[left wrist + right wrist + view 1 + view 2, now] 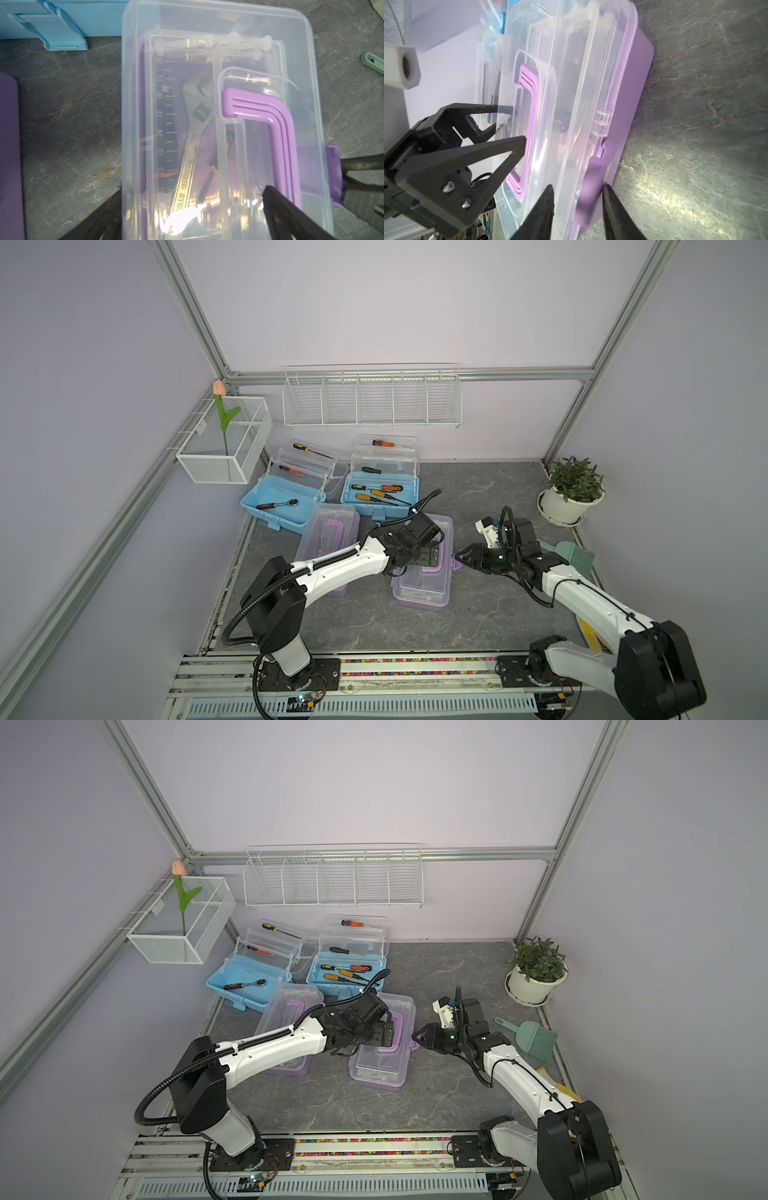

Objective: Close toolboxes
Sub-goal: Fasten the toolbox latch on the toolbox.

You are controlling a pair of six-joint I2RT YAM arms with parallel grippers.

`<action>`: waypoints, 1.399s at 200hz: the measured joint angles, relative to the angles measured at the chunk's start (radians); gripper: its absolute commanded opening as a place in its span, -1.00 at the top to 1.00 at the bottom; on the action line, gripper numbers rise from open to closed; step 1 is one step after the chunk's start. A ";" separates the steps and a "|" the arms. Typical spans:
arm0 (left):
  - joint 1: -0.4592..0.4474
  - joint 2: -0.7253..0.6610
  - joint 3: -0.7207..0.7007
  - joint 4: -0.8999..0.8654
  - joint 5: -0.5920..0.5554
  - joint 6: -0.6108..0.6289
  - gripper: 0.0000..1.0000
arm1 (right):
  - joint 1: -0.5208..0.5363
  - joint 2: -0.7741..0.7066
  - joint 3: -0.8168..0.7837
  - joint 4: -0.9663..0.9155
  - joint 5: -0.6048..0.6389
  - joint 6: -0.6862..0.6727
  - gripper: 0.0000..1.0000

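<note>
The left gripper (508,126), jaws spread wide, rests on the clear plastic lid (571,83) of the purple rectangular plastic toolbox (419,593) directly beneath it, apparently holding it seated. The right gripper (578,186), jaws narrowly parted, straddles the purple plastic latch (593,172), seemingly to snap it home.

Purple base, handle (276,128) and latch (593,178) under a clear lid on the near toolbox (422,593); same purple and clear on its neighbour (328,526). Light blue on the corner toolbox (291,489) and the back toolbox (390,512). Dark grey table (478,614), pale-veined. White wire baskets (372,423), sage-green brush (575,558).
</note>
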 measured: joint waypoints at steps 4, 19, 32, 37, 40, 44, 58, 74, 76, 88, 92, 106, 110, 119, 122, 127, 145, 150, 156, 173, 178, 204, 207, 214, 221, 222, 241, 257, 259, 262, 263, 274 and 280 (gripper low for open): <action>-0.001 0.001 0.001 -0.001 0.000 0.000 -0.97 | 0.000 0.000 0.000 0.000 0.000 0.000 0.23; -0.002 0.001 0.002 -0.002 -0.002 0.000 -0.97 | 0.000 0.000 0.000 0.000 0.000 0.004 0.28; -0.002 0.001 0.002 -0.002 -0.002 -0.001 -0.97 | 0.000 0.000 0.000 0.003 0.000 0.008 0.34; -0.002 0.001 0.002 -0.003 -0.003 -0.001 -0.97 | 0.000 0.000 0.000 0.005 -0.001 0.010 0.37; -0.002 0.001 0.002 -0.003 -0.003 -0.001 -0.97 | 0.000 0.000 -0.001 0.007 -0.002 0.012 0.40; -0.003 0.002 0.002 -0.003 -0.004 -0.002 -0.97 | 0.000 0.000 -0.001 0.008 -0.003 0.011 0.42; -0.003 0.003 0.005 -0.006 -0.004 -0.003 -0.97 | 0.000 0.001 -0.001 0.015 -0.003 0.018 0.53; -0.003 0.003 0.007 -0.008 -0.005 -0.003 -0.97 | 0.000 0.007 -0.001 0.023 -0.003 0.022 0.57; -0.003 0.004 0.007 -0.008 -0.005 -0.003 -0.97 | 0.000 0.009 -0.001 0.024 -0.004 0.021 0.57; -0.003 0.004 0.008 -0.009 -0.005 -0.003 -0.97 | 0.001 0.018 -0.001 0.030 -0.006 0.022 0.58; -0.003 0.005 0.008 -0.009 -0.005 -0.003 -0.97 | 0.001 0.022 -0.001 0.033 -0.008 0.022 0.59; -0.004 0.006 0.011 -0.013 -0.005 -0.003 -0.97 | 0.005 0.034 -0.001 0.050 -0.016 0.022 0.60; -0.004 0.006 0.011 -0.013 -0.005 -0.003 -0.97 | 0.006 0.037 -0.001 0.053 -0.018 0.022 0.60; -0.004 0.006 0.011 -0.013 -0.005 -0.003 -0.97 | 0.009 0.044 -0.001 0.062 -0.023 0.022 0.62; -0.004 0.006 0.012 -0.013 -0.005 -0.003 -0.97 | 0.011 0.047 -0.001 0.065 -0.025 0.021 0.63; -0.004 0.006 0.012 -0.013 -0.005 -0.003 -0.97 | 0.013 0.051 -0.001 0.069 -0.026 0.022 0.64; -0.005 0.006 0.012 -0.013 -0.005 -0.004 -0.97 | 0.016 0.068 -0.001 0.071 -0.022 0.022 0.67; -0.005 0.006 0.012 -0.013 -0.005 -0.004 -0.97 | 0.016 0.072 -0.001 0.071 -0.020 0.021 0.68; -0.005 0.006 0.012 -0.012 -0.005 -0.005 -0.97 | 0.017 0.077 -0.001 0.071 -0.020 0.022 0.69; -0.005 0.006 0.012 -0.012 -0.005 -0.005 -0.97 | 0.028 0.090 -0.001 0.071 -0.021 0.021 0.71; -0.006 0.006 0.012 -0.012 -0.006 -0.005 -0.97 | 0.031 0.093 -0.001 0.071 -0.021 0.021 0.71; -0.006 0.006 0.011 -0.012 -0.006 -0.006 -0.97 | 0.040 0.103 -0.001 0.073 -0.021 0.021 0.73; -0.006 0.006 0.012 -0.012 -0.006 -0.006 -0.97 | 0.040 0.104 -0.001 0.074 -0.021 0.022 0.73; -0.006 0.006 0.012 -0.012 -0.006 -0.007 -0.97 | 0.040 0.107 -0.001 0.076 -0.021 0.021 0.74; -0.006 0.006 0.012 -0.012 -0.005 -0.007 -0.97 | 0.040 0.108 -0.001 0.079 -0.021 0.021 0.75; -0.006 0.006 0.012 -0.012 -0.005 -0.007 -0.97 | 0.040 0.108 -0.001 0.079 -0.021 0.021 0.75; -0.006 0.006 0.012 -0.012 -0.005 -0.007 -0.97 | 0.043 0.110 -0.001 0.085 -0.021 0.021 0.76; -0.006 0.006 0.012 -0.012 -0.005 -0.007 -0.97 | 0.047 0.114 -0.001 0.092 -0.022 0.022 0.77; -0.006 0.006 0.012 -0.012 -0.005 -0.008 -0.97 | 0.047 0.114 -0.001 0.093 -0.023 0.021 0.78; -0.006 0.006 0.012 -0.012 -0.005 -0.007 -0.97 | 0.047 0.114 -0.001 0.094 -0.022 0.021 0.78; -0.006 0.006 0.012 -0.012 -0.005 -0.008 -0.97 | 0.047 0.114 0.000 0.094 -0.022 0.021 0.78; -0.006 0.006 0.012 -0.012 -0.006 -0.008 -0.97 | 0.047 0.115 0.002 0.090 -0.019 0.018 0.80; -0.006 0.006 0.012 -0.012 -0.006 -0.008 -0.97 | 0.045 0.114 0.006 0.080 -0.014 0.013 0.81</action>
